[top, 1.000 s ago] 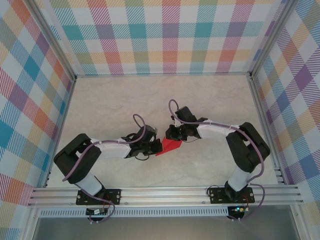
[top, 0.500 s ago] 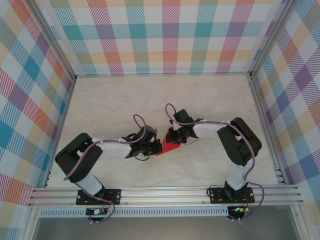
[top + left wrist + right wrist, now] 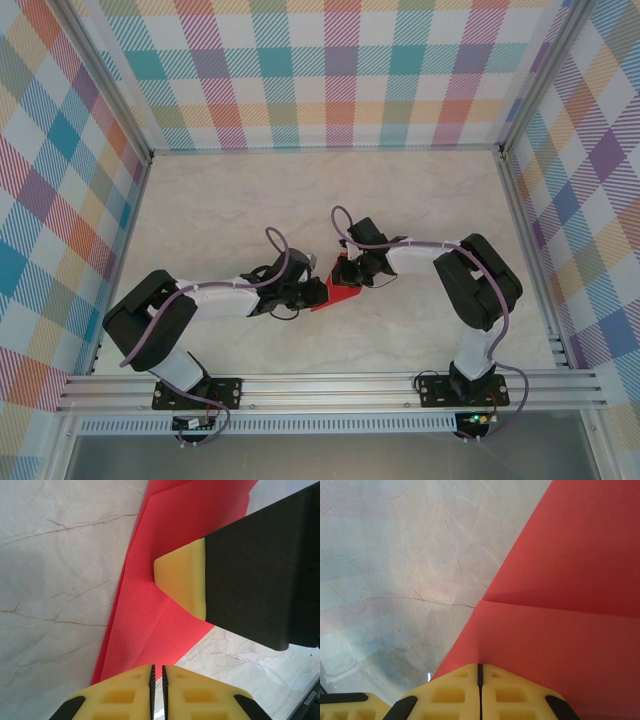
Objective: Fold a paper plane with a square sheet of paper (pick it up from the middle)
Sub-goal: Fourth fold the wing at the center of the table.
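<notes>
The red sheet of paper lies folded into a narrow layered wedge on the marble table between the two grippers. My left gripper sits at its left edge. In the left wrist view the paper runs up from the left gripper, whose jaws are closed to a thin slit at the paper's lower corner. My right gripper is at the paper's upper edge, and one of its yellow fingertips rests on the paper. In the right wrist view the paper lies under the shut right gripper.
The marble table is walled by plaid panels with an aluminium frame. Both arms reach inward from their bases at the near rail, elbows bent outward, with purple cables looping above the wrists.
The right arm's elbow swung inward and its gripper lowered onto the paper. The left arm's shoulder shifted a little. The paper barely moved.
</notes>
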`<state>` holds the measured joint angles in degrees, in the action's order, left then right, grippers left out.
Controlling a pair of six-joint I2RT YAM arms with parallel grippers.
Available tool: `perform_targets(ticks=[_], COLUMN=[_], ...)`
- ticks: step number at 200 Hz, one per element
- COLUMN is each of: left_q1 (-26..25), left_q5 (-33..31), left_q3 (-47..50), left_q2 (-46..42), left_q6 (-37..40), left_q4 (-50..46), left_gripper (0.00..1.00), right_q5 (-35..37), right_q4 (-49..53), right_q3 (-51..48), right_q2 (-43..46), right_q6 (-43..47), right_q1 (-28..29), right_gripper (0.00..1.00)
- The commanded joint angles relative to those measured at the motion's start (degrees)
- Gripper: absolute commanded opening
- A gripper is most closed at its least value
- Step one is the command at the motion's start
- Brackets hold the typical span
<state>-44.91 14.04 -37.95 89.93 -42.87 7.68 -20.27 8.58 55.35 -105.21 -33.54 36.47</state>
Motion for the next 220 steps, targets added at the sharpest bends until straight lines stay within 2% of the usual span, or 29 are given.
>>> perform_targets(ticks=[1, 90, 125, 171, 194, 220], left_q1=[-0.1, -0.2, -0.2, 0.3, 0.2, 0.2], left_q5=[0.9, -3.0, -1.7, -3.2, -2.3, -3.2], left_q3=[1.6, 4.0, 4.7, 8.4, 7.0, 3.6], left_q2=[0.6, 2.7, 0.3, -3.2, -4.7, -7.3], left_q6=[-0.5, -1.1, -1.2, -1.5, -0.4, 2.6], left_q4=[-0.5, -7.6, -8.3, -12.6, -13.6, -18.9], left_gripper=[0.13, 0.11, 0.11, 0.11, 0.11, 0.11], right_q5=[0.7, 1.8, 2.0, 2.2, 2.3, 2.4], right_q4=[-0.3, 0.4, 0.8, 0.6, 0.7, 0.6], right_q3=[0.3, 0.0, 0.0, -0.5, -0.6, -0.7], right_q2=[-2.3, -2.2, -2.2, -2.2, -2.4, -2.4], right_q6=[1.0, 0.8, 0.8, 0.7, 0.6, 0.5], right_q1=[0.0, 0.0, -0.1, -0.1, -0.1, -0.1], right_gripper=[0.06, 0.06, 0.06, 0.06, 0.06, 0.06])
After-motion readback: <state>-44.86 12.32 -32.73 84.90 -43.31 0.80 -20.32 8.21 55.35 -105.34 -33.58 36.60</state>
